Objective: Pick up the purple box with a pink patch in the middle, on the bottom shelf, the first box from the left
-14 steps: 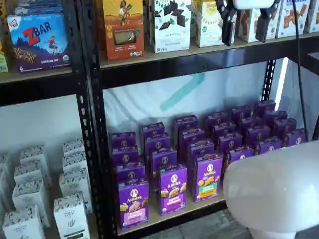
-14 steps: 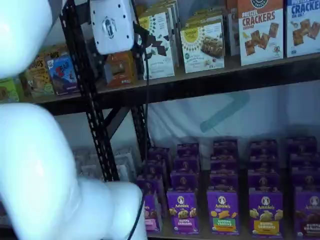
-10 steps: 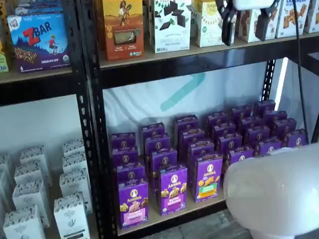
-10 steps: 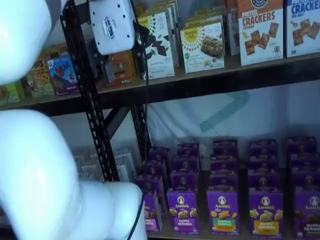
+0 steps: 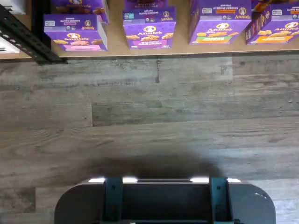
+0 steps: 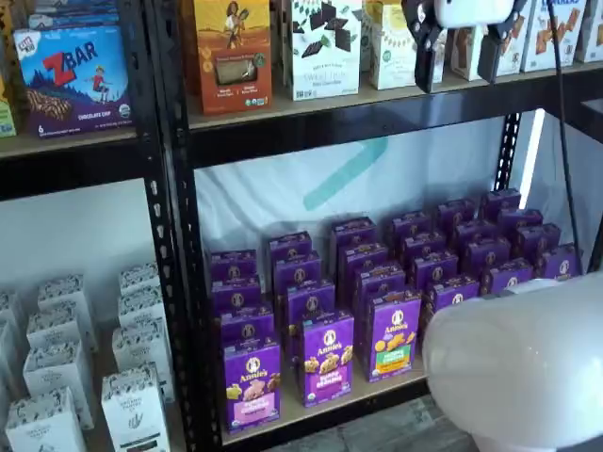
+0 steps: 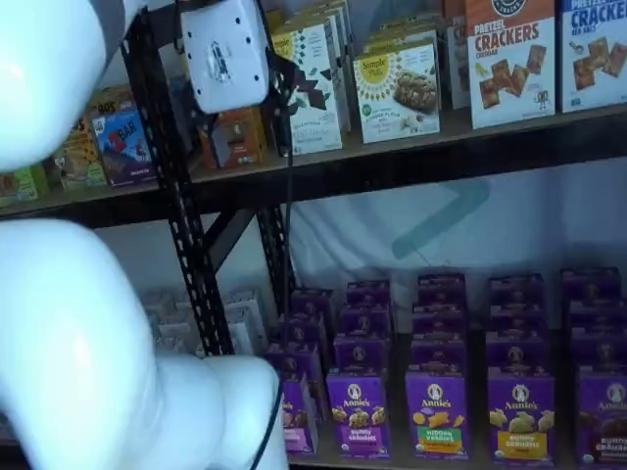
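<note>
The gripper (image 6: 460, 52) hangs at the top of a shelf view, white body above and two black fingers (image 6: 426, 47) pointing downward, spread wide with a plain gap between them and nothing held. It hovers in front of the upper shelf (image 6: 377, 99), before the cracker and snack cartons standing there. In the other shelf view the gripper (image 7: 279, 93) appears face-on, its white body beside a black perforated post (image 7: 181, 215), and a gap shows between the fingers there.

The purple box (image 6: 252, 384) with the pink patch stands upright at the front left corner of the bottom shelf (image 6: 320, 410), first in the front row, its face toward the cameras. Just beside it stands a second purple box (image 6: 328, 358), then a purple box with a green patch (image 6: 394, 336); further purple boxes fill the rows behind toward the back edge.

Relative to the gripper, the purple box lies well below and to the left, a full shelf level apart, with no contact. In the wrist view the purple box (image 5: 74, 37) sits at the front edge of the tan board, next to the black post foot (image 5: 28, 39), with grey wood-plank floor (image 5: 149, 121) in front and a dark mount with teal brackets (image 5: 163, 200) near the camera. In the other shelf view the purple box (image 7: 297, 416) is half hidden behind the white arm (image 7: 98, 372).
</note>
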{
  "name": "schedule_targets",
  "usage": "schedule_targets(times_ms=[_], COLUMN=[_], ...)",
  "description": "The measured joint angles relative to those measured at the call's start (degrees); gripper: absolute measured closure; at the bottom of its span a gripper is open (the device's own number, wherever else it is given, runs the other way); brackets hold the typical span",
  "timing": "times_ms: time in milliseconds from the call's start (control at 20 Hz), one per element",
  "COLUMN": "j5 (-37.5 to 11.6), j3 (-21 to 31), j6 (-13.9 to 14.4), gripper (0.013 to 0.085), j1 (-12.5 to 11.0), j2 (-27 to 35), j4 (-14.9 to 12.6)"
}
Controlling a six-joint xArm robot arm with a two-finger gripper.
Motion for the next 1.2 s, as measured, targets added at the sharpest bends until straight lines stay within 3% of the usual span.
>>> schedule_targets(times_ms=[550,750,1200], j5=[-7.26,-10.34,-21.58], j3=[8.77,13.27,24.46], j6=[1.94,2.16,4.81], gripper=[0.0130,0.0130,0.0130], j1=[1.75,1.59,4.76], j2=[-1.14,-1.47,-2.71], j4=[0.51,2.70,3.58])
